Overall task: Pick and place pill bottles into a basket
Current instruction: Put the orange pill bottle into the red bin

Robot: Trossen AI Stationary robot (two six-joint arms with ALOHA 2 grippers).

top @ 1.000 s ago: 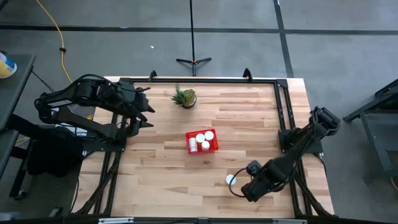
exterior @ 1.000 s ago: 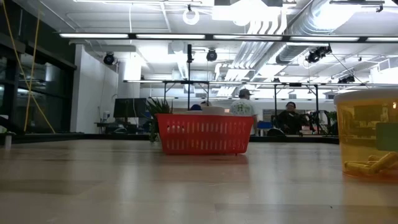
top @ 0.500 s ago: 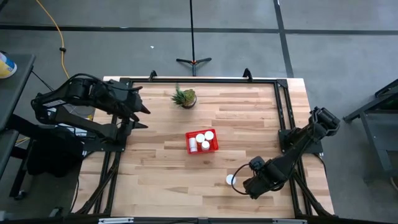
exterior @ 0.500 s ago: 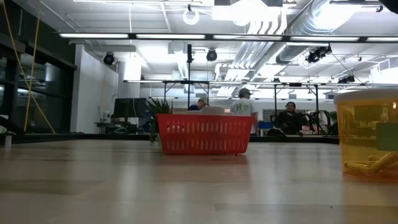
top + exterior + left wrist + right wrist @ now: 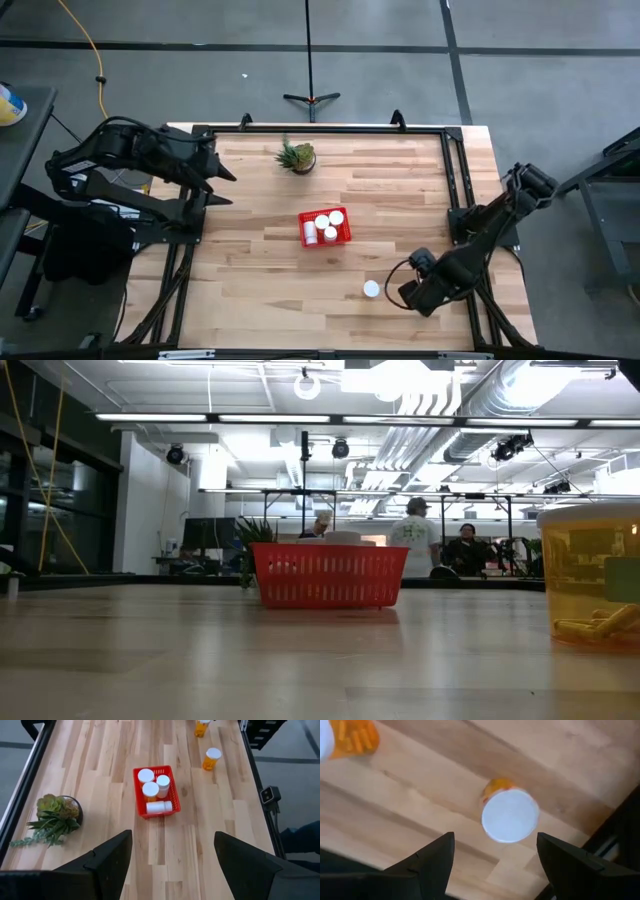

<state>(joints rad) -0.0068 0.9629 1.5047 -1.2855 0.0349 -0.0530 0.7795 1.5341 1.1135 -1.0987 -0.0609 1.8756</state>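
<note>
**Bottle just beside my open right pincer**

Wooden table (image 5: 260, 260) carries my red basket (image 5: 325, 227) mid-table, bottles inside. One orange pill bottle (image 5: 371, 289) stands at the near right, just left of my right pincer (image 5: 410, 296), fingers wide, not touching. My left pincer (image 5: 222, 187), open, waits far left.

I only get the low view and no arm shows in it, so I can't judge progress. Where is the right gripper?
Observer: The right gripper hangs open near the table's right edge. A white-capped orange pill bottle stands just ahead of its fingers, not gripped.
Operator: How full is the basket?
Observer: The red basket holds four pill bottles, three upright and one on its side.
Operator: And the left arm?
Observer: The left gripper hangs open over the table's left edge, well away from the basket.
</note>
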